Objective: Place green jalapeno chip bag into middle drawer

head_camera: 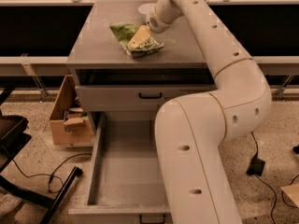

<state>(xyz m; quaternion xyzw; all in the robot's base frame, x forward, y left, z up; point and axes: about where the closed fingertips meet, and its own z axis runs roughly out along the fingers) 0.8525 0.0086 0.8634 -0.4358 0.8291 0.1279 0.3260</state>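
The green jalapeno chip bag (133,42), crumpled, bright green with white patches, lies on the grey cabinet top (103,45), a little behind its front edge. My gripper (138,37) reaches down from the white arm and rests on the middle of the bag. The middle drawer (125,169) is pulled out wide below, its long grey bed bare, with its black handle (152,219) at the bottom edge of the view. My arm's large white body (196,162) hides the drawer's right side.
A white bowl (145,8) stands behind the bag, partly hidden by the arm. The shorter upper drawer front (117,98) with a black handle is shut. A cardboard box (69,120) sits on the floor at the left. A black chair base (28,190) and cables lie nearby.
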